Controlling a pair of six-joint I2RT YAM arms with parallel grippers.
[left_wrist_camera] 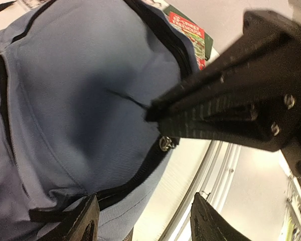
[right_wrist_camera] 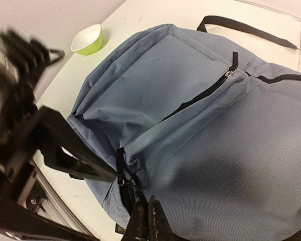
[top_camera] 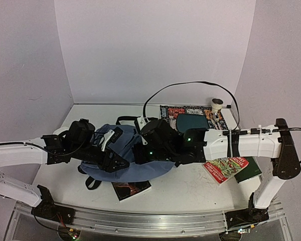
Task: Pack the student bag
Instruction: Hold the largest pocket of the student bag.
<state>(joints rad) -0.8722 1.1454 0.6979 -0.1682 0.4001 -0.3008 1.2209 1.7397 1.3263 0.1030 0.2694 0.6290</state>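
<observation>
The student bag (top_camera: 124, 153) is a slate-blue backpack lying flat mid-table; it fills the left wrist view (left_wrist_camera: 80, 100) and the right wrist view (right_wrist_camera: 200, 130). My right gripper (top_camera: 139, 153) is shut, its fingertips (right_wrist_camera: 146, 221) pinching the bag's fabric at the black main zipper, near a metal zipper pull (left_wrist_camera: 165, 143). Its black fingers (left_wrist_camera: 231, 108) cross the left wrist view. My left gripper (left_wrist_camera: 145, 223) is open and empty, one finger over the bag's near edge, the other over the table. One of its fingers (right_wrist_camera: 75, 153) shows next to the zipper.
A red-green book (top_camera: 226, 167) on a dark green book (top_camera: 252, 171) lies right. A dark book (top_camera: 131, 189) pokes out under the bag's front. A teal pouch (top_camera: 192, 122), patterned mat (top_camera: 190, 110) and tape roll (top_camera: 217, 104) sit behind. A green bowl (right_wrist_camera: 88, 39) lies left.
</observation>
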